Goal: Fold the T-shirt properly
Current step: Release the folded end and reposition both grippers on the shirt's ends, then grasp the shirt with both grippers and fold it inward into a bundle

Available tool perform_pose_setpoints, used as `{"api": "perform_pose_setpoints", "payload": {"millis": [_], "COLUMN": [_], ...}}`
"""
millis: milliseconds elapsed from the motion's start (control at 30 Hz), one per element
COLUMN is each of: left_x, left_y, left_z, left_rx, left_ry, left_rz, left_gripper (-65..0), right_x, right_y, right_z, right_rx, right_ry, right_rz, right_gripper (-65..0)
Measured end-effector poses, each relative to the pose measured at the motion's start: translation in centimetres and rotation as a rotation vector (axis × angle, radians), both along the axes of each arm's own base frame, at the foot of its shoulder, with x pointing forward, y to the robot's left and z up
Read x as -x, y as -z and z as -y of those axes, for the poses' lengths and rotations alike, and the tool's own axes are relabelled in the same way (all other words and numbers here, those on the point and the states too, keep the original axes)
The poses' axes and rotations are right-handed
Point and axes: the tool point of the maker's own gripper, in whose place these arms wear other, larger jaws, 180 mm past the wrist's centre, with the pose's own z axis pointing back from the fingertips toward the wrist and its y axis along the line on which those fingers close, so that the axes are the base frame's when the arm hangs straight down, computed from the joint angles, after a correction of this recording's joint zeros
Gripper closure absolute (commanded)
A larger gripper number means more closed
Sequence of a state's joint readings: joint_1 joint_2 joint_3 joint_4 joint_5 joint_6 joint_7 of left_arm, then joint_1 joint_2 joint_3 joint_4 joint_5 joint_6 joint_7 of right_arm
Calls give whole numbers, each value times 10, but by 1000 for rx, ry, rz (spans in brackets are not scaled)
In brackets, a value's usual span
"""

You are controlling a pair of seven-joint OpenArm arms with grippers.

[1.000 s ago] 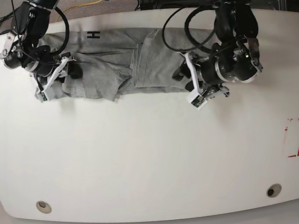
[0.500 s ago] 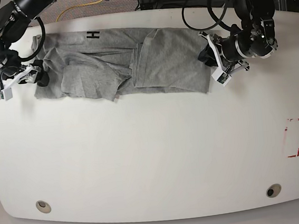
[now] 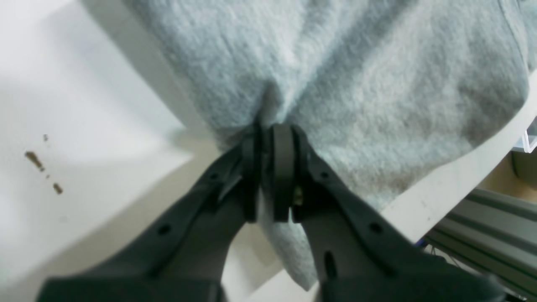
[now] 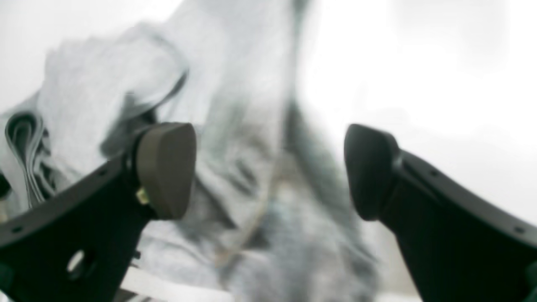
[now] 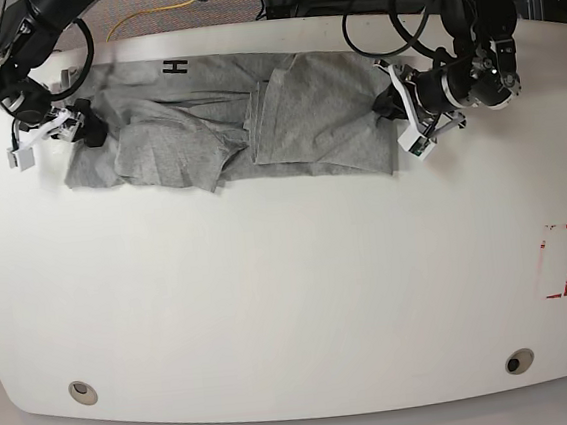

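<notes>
The left gripper (image 3: 268,176) is pinched tight on the edge of the T-shirt (image 5: 225,123). The shirt spreads away in front of it, long side running across the far part of the table (image 5: 292,302). The right gripper (image 4: 268,172) stands wide apart at the shirt's other end.

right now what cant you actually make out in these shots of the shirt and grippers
- T-shirt lettering: base view shows only an "H"; folds cover the rest.
- Right gripper: its wrist view shows open jaws over blurred cloth; contact is unclear.
- Left gripper: shut on a pinch of cloth in the left wrist view; how many layers is hidden between the pads.
- Red-marked patch on the table: too small to identify in the base view.
</notes>
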State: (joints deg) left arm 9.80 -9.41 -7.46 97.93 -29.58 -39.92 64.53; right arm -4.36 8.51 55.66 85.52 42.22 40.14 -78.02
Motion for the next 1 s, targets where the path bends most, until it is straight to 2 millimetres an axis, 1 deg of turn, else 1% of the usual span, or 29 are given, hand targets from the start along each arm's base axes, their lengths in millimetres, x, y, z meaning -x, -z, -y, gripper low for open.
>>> {"api": "perform_pose_setpoints", "payload": {"millis": [33, 100, 167, 233, 267, 333, 367, 400, 500, 567, 633, 733, 800, 900, 1000], "left_x": [0, -1, 0, 0, 0, 0, -1, -2, -3, -3, -4, -7, -12, -18, -18], "left_y": [0, 0, 0, 0, 0, 1, 2, 3, 6, 7, 9, 10, 11, 14, 20], "left_z": [0, 0, 0, 0, 0, -2, -2, -3, -1, 2, 6, 17, 25, 32, 38], "left_rx": [0, 0, 0, 2, 1, 2, 4, 9, 34, 51, 66, 111, 143, 175, 175], "left_ry": [0, 0, 0, -1, -1, -24, -47, -58, -80, -88, -99, -109, -111, -122, -128], "left_rz": [0, 1, -1, 0, 0, -10, -18, -25, -38, -43, -48, -55, -58, -70, -78], "left_gripper": [-33, -35, -35, -35, -35, -36, -36, -36, -36, -36, -36, -36, -36, -36, -36], "right_x": [-2, -8, -10, -9, -8, -7, -6, -7, -10, -12, -12, -11, -15, -25, -30], "right_y": [0, 0, -1, 1, 1, 4, 7, 7, 7, 5, 4, -1, -13, -32, -46], "right_z": [-6, -25, -41, -48, -48, -49, -49, -50, -54, -52, -47, -35, -31, -31, -31], "right_rx": [1, -19, -38, -52, -52, -37, -24, -22, -14, -2, 7, 59, 96, 146, 181], "right_ry": [-18, -39, -52, -54, -55, -76, -84, -95, -124, -134, -135, -142, -147, -164, -174], "right_rz": [-1, 16, 30, 31, 29, 11, -9, -12, -14, -12, -11, -22, 8, 62, 101], "right_gripper": [-531, -523, -463, -366, -274, -149, -63, 0, 0, 0, 0, 0, 0, 0, 0]}}
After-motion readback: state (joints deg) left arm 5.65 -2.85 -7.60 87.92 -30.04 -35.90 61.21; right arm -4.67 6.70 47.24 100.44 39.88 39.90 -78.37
